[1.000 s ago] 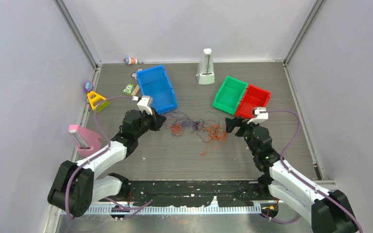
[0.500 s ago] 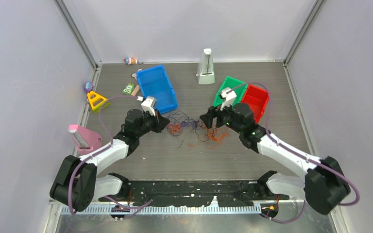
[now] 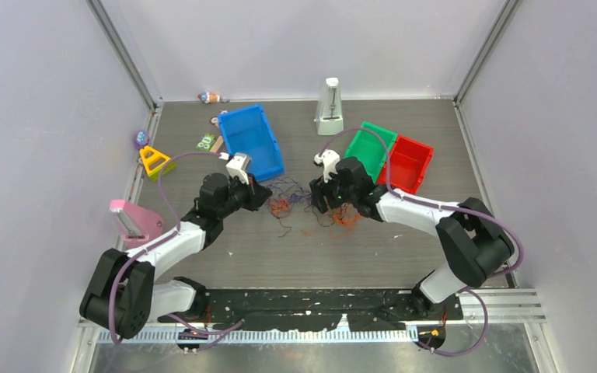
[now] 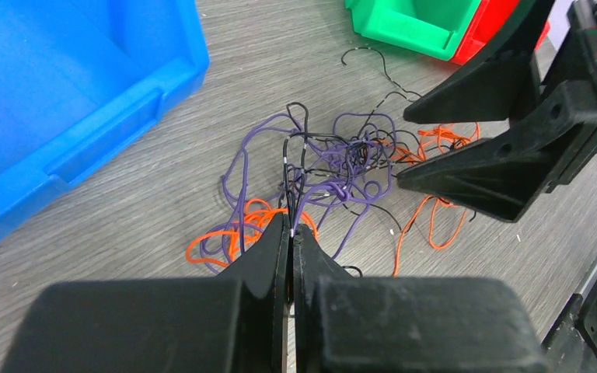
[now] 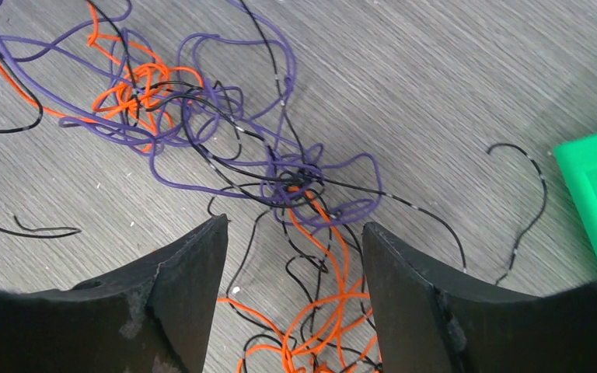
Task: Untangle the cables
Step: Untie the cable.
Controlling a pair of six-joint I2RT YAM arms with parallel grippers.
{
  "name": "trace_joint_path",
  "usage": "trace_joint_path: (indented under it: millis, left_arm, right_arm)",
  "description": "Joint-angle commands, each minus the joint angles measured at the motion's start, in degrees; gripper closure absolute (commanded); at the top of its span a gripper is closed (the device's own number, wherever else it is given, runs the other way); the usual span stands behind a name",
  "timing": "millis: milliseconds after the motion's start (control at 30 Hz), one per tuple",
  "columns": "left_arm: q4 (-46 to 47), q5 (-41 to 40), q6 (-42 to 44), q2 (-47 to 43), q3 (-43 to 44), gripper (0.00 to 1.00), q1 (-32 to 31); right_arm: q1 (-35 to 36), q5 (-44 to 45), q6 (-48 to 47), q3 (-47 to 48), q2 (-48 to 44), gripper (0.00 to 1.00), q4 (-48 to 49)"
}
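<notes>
The cables (image 3: 307, 203) are thin purple, black and orange strands tangled in a loose clump on the table's middle. In the left wrist view the cables (image 4: 334, 167) knot just ahead of my left gripper (image 4: 291, 229), which is shut on purple and black strands at its tips. My left gripper (image 3: 263, 196) sits at the clump's left edge. My right gripper (image 3: 319, 202) is open over the clump's right part. In the right wrist view its open jaws (image 5: 295, 233) straddle orange and black strands, with the purple knot (image 5: 299, 179) just beyond.
A blue bin (image 3: 250, 141) stands behind the left gripper. Green bin (image 3: 368, 151) and red bin (image 3: 409, 163) stand behind the right arm. A metronome (image 3: 329, 107) is at the back. A pink object (image 3: 134, 221) and small toys (image 3: 154, 159) lie at the left edge.
My right arm has swung left and down from beside the red bin to over the clump. My left gripper has held nearly still. The strands are still spread about as wide.
</notes>
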Motion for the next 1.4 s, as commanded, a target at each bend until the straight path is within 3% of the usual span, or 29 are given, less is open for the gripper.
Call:
trace_joint_path:
  millis: [0,133,433,633,767,833,900,1100,1267,1367]
  left_arm:
    - [1.37,1.49,0.62,-0.05,2.77,1.00,0.05]
    - [1.14,1.94,0.79,0.03,2.96,1.00,0.05]
    - [0.71,1.76,1.24,-0.08,3.01,1.00,0.07]
    - [1.12,2.05,1.32,0.08,2.96,1.00,0.05]
    - [1.24,2.20,1.24,0.28,2.96,0.97,0.05]
    - [1.23,2.40,1.16,0.65,3.14,0.92,0.05]
    - [1.15,2.51,1.15,0.94,3.32,0.83,0.05]
    - [1.06,1.70,0.98,0.32,2.92,0.40,-0.03]
    - [0.98,0.28,0.97,-1.30,2.21,0.23,-0.26]
    - [1.01,-0.42,1.00,-2.37,1.74,0.13,-0.44]
  right_arm:
    - [2.05,-0.36,-4.11,3.65,1.36,0.30,1.30]
    - [3.17,2.39,-4.87,6.22,4.09,0.26,0.10]
    - [3.37,6.43,-4.77,12.23,10.04,0.39,-2.33]
    - [3.52,3.90,-3.79,12.30,10.76,0.54,-1.15]
    - [3.84,2.60,-3.29,12.08,10.29,0.75,-0.39]
    - [3.89,2.09,-2.95,11.74,9.67,0.90,-0.20]
    - [3.90,1.34,-2.15,11.26,9.24,0.94,0.08]
    - [3.54,-2.97,5.71,12.61,7.64,0.95,-6.41]
    - [-1.25,-10.81,16.47,14.80,6.13,0.95,-13.23]
    - [-7.13,-22.58,27.62,8.60,4.57,0.95,-5.30]
